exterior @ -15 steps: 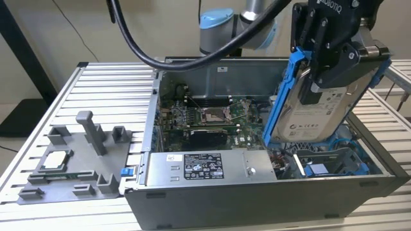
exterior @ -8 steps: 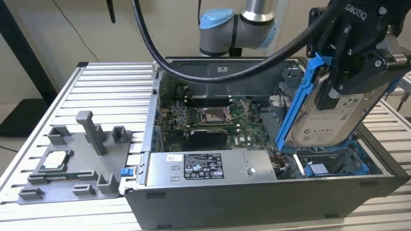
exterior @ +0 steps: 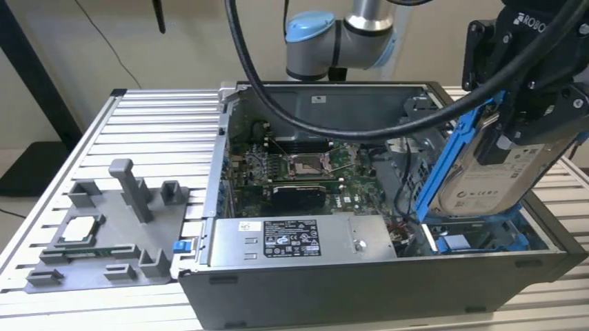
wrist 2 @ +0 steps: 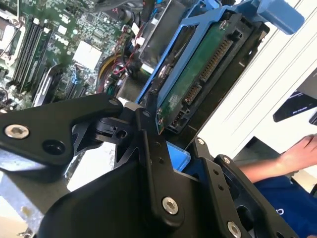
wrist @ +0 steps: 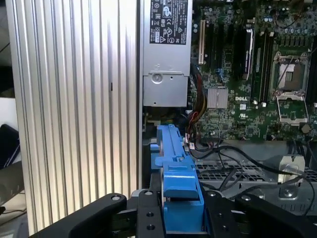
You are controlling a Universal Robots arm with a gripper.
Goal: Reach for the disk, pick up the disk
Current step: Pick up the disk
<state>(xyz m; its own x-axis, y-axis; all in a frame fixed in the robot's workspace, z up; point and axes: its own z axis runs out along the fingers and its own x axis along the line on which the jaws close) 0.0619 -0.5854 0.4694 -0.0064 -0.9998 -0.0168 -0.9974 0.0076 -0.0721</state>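
The gripper [exterior: 515,131] is clamped on the disk [exterior: 492,172], which hangs nearly upright, tilted, above the open drive bay at the exterior view's right end of the PC case [exterior: 368,293], lifted clear of the bay floor. In the first wrist view the black fingers [wrist: 148,213] press either side of the blue bracket [wrist: 178,183], so the hold is on the disk's broad faces w/ the drive body between. In the second wrist view the disk's green circuit-board side and connector row [wrist 2: 213,59] face out, bare. Judgement: a stiff metal slab, fairly heavy for its size, smooth-sided; the plastic bracket may flex a bit and slip under a pinch, and the board side and connector are the fragile parts, so the grip belongs on the bracket rails, not on the board. Inside the case lie the motherboard [exterior: 294,172] w/ open CPU socket, the power supply [exterior: 294,238] w/ its label, and loose cables near the bay, which could snag. The case sits on a ribbed aluminium table [exterior: 156,131]; a grey fixture tray [exterior: 101,234] stands on it at the exterior view's left, close beside the case. A thick black cable [exterior: 276,103] loops over the case. A person's arm [wrist 2: 277,166] shows past the table edge in the second wrist view.
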